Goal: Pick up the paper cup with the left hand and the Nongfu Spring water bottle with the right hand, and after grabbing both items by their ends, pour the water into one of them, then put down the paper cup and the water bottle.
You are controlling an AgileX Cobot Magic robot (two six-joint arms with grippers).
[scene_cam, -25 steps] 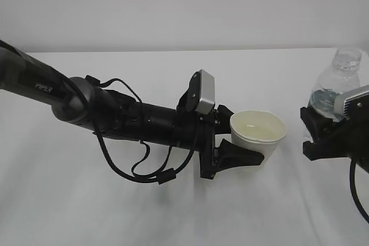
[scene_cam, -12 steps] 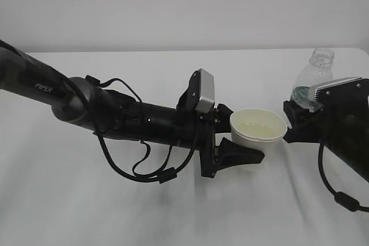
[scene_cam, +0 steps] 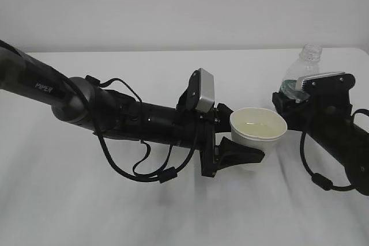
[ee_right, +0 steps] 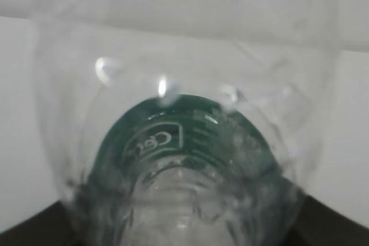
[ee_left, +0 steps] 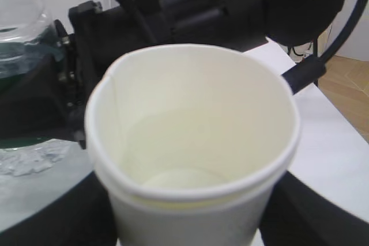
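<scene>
My left hand (scene_cam: 248, 137) on the arm lettered "PIPER" is shut on the paper cup (scene_cam: 258, 132), which stands upright above the table with its mouth up. In the left wrist view the paper cup (ee_left: 196, 142) fills the middle, with the gripper (ee_left: 190, 226) and its dark fingers (ee_left: 52, 217) on either side of its lower wall. My right hand (scene_cam: 291, 108) is shut on the lower part of the water bottle (scene_cam: 301, 72), whose open neck points up, just right of the cup's rim. The right wrist view shows the bottle (ee_right: 184, 159) close up, held by the gripper (ee_right: 184, 231). Whether the cup holds water I cannot tell.
A white table (scene_cam: 173, 211) lies under both arms, with a pale wall behind it. The left arm's looped black cables (scene_cam: 144, 171) hang beneath it. In the left wrist view the table's edge and a wooden floor (ee_left: 346, 90) show at the right.
The right gripper has carried the bottle leftwards, from the right edge of the view to just beside the cup's rim. The left arm and the cup have not moved.
</scene>
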